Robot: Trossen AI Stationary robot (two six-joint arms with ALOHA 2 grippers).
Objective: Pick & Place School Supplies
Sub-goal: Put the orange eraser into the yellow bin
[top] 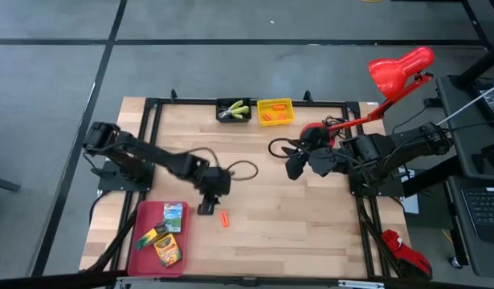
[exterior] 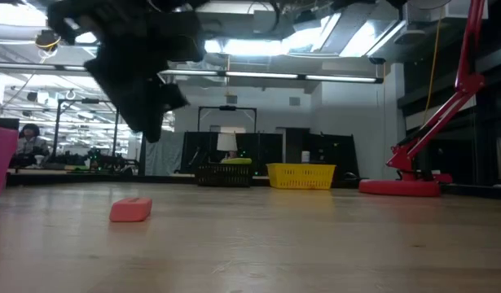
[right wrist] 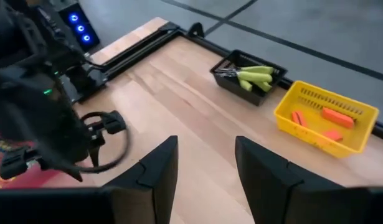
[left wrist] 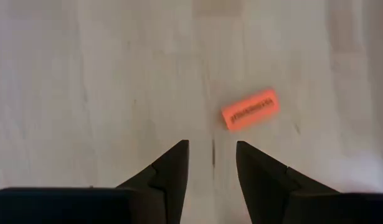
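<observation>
Misalignment is the main worry. The left gripper (left wrist: 212, 163) hangs above the table (top: 311, 209) with its fingers apart and nothing between them, and the orange piece (left wrist: 250, 109) lies flat on the wood ahead of the fingertips and off toward one finger, not in the gap. It also sits at a slant to the fingers. A straight descent from here would probably bring one fingertip down beside or on top of the piece and knock it away (it looks light and low, so it would likely skid rather than stay put). The gap looks narrow, so even a centred approach leaves little margin, and the piece could be clipped at a corner and spin out.

From the table-level camera the piece shows below and just beside the dark gripper, clear of it.

The right gripper (right wrist: 203, 165) waits well off to the side, fingers part open and empty, facing the yellow bin (right wrist: 359, 134) that holds more orange pieces and the black bin (right wrist: 231, 78) with the green-handled tools (right wrist: 256, 74). The crayon boxes (top: 168, 241) lie in the red tray (top: 138, 255), close by the left gripper.
</observation>
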